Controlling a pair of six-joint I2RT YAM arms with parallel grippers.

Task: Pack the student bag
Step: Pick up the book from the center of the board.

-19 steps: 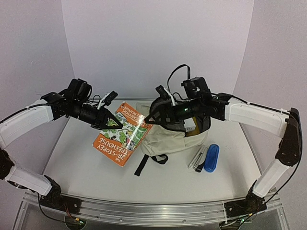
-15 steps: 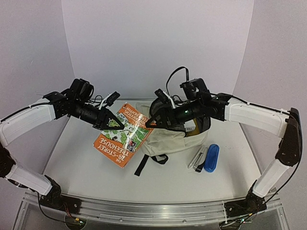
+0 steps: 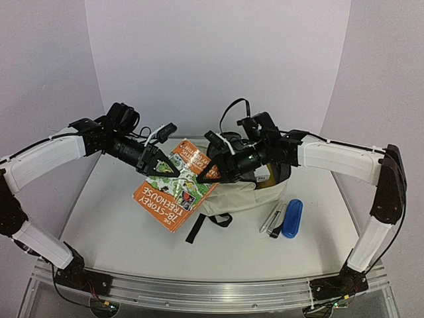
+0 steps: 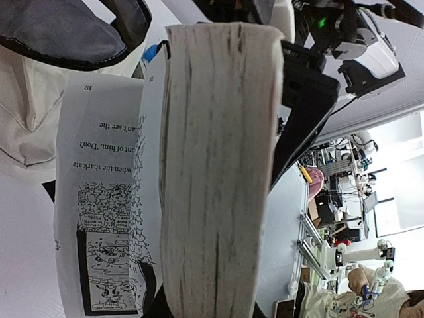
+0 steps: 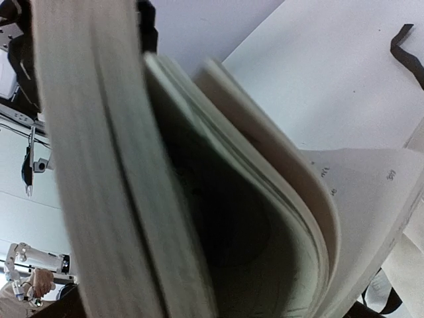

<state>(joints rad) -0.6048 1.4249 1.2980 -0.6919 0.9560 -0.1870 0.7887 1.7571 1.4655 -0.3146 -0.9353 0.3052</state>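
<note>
Left tool [image 3: 161, 166]: closed on one edge of the Treehouse paperback [image 3: 173, 192]; its wrist view looks straight along the page block.
Right tool [image 3: 211, 173]: tip against the paperback's opposite edge. You cannot tell whether it pinches or only presses, because fanned pages fill its wrist view.
Paperback: held tilted between your two tools, and its lower corner looks close to the counter [image 3: 119, 232].
Student bag [image 3: 242, 193]: lies on the counter under and beyond the right tool, on the far side of the paperback from the left tool. Its grey-lined mouth [image 4: 59, 30] shows just past the book's corner.
Risk, loose pages [image 5: 291, 199]: the back pages hang away from the block. Push toward the bag like this and they could fold or crease against the fabric.
Risk, slip: if only the left tool truly grips, the book's weight could twist it out of a one-edge hold.
Risk, bag mouth: the opening looks slack and partly covered by the right arm. The paperback could land on top of the bag rather than inside it.
Risk, tools meeting: both tips sit close across the book, so closing the gap could knock them together.
Risk, strap [image 3: 197, 230]: it trails on the counter below the paperback and could snag on a low pass.
</note>
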